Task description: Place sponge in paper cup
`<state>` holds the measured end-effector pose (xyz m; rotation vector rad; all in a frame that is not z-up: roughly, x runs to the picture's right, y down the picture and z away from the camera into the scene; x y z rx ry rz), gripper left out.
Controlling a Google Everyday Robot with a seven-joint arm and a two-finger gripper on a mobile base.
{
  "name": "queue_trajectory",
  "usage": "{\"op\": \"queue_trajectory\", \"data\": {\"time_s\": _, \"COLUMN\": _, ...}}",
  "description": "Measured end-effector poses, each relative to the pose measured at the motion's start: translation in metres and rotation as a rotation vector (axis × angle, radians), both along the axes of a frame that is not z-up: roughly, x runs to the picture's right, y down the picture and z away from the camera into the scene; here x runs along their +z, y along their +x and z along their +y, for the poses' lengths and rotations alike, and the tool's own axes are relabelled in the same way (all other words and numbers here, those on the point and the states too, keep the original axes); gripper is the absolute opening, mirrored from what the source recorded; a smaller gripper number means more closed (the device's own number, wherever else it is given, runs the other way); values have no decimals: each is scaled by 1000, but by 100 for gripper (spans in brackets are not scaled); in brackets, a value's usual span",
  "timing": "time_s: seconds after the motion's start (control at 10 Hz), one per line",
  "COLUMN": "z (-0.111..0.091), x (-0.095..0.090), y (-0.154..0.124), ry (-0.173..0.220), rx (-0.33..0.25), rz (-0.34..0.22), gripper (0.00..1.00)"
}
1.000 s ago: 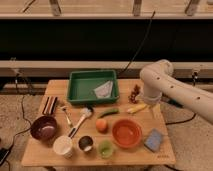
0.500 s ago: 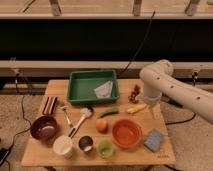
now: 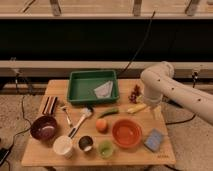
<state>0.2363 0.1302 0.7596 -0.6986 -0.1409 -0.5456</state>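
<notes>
Wooden table (image 3: pixel 41 151): green tray (image 3: pixel 93 101), sponge (image 3: pixel 153 140), paper cup (image 3: pixel 63 146), orange bowl (image 3: pixel 126 133), dark bowl (image 3: pixel 43 127); end effector (image 3: pixel 156 112) above right side.

No readable txt, labels, brands or nos. anywhere on table (image 3: pixel 44 154) or its objs

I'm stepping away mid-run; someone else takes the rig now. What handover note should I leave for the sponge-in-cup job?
Claw: open, empty, over the right side of the table, just behind the sponge.
Sponge: flat near the front right corner.
Paper cup: upright, front left, sponge not in it.
Done: nothing yet.
Left: grasp sponge, carry it across, drop it in the cup.
</notes>
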Motion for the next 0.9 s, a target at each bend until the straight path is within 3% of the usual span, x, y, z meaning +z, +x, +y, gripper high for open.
{"op": "queue_trajectory", "data": {"time_s": 0.3, "z": 41, "x": 25, "y": 55, "ry": -6, "rx": 25, "rz": -30, "gripper": 80}}
{"op": "queue_trajectory", "data": {"time_s": 0.5, "z": 73, "x": 35, "y": 75, "ry": -5, "rx": 48, "rz": -92, "gripper": 80}}
{"op": "queue_trajectory", "data": {"time_s": 0.9, "z": 106, "x": 22, "y": 79, "ry": -4, "rx": 36, "rz": -165, "gripper": 80}}
